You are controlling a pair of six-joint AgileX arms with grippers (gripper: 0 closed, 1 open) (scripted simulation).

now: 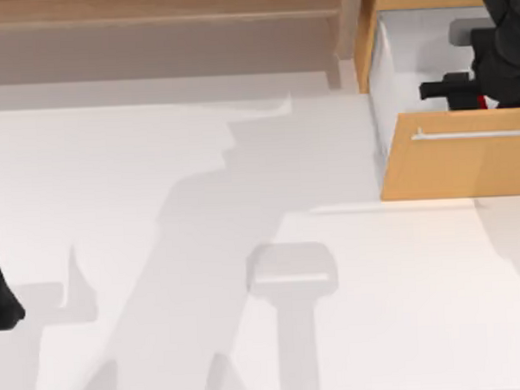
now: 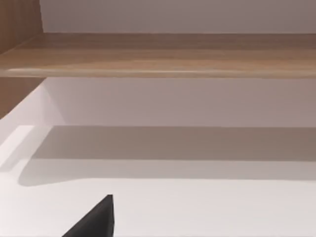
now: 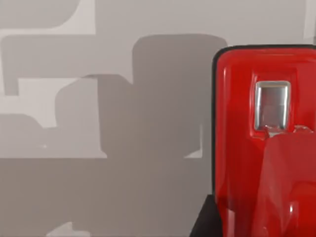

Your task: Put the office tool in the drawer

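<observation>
Office tool (image 3: 256,143), red and glossy, sits between the right gripper (image 1: 463,89) fingers, which close on it above the white interior of the open drawer (image 1: 457,165). Judged: carry done; release into the drawer remains. Left gripper (image 1: 1,301) parked at the table's left edge; finger state cannot be told.

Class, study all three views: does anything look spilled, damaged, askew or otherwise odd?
Nothing stands out. The light orange-tan wooden-fronted drawer is pulled open, the right gripper is over its white interior with the glossy red oblong office tool, and the left arm is parked at the table's left edge.
</observation>
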